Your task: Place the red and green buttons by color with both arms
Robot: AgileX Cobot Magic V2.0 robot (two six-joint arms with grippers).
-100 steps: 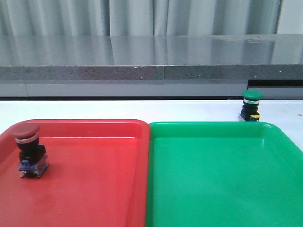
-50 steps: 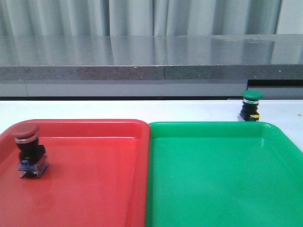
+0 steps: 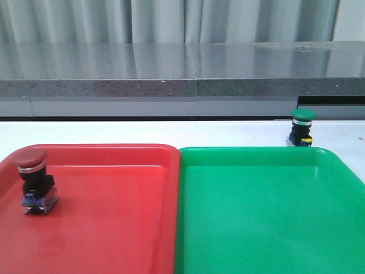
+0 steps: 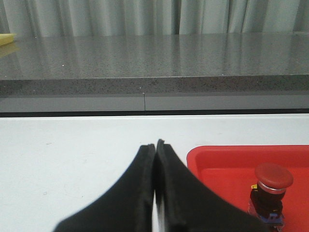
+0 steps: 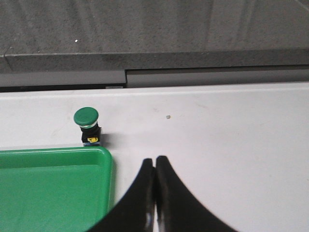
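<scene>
Front view compared with the frames a second and half a second back: nothing has moved, so no progress on the sort in that interval. Red button (image 3: 33,181) stands upright inside the red tray (image 3: 114,228), at about 9 o'clock of its floor, so I judge that half finished. Green button (image 3: 302,127) sits on the white bench (image 3: 171,132), just beyond the far rim of the green tray (image 3: 268,217), toward 1 o'clock; not yet placed. My left hand (image 4: 155,150) has its fingers pressed together, empty, over the bench beside the red tray. My right hand (image 5: 155,164) is likewise closed, empty, near the green tray's corner. Green button is my remaining job.
</scene>
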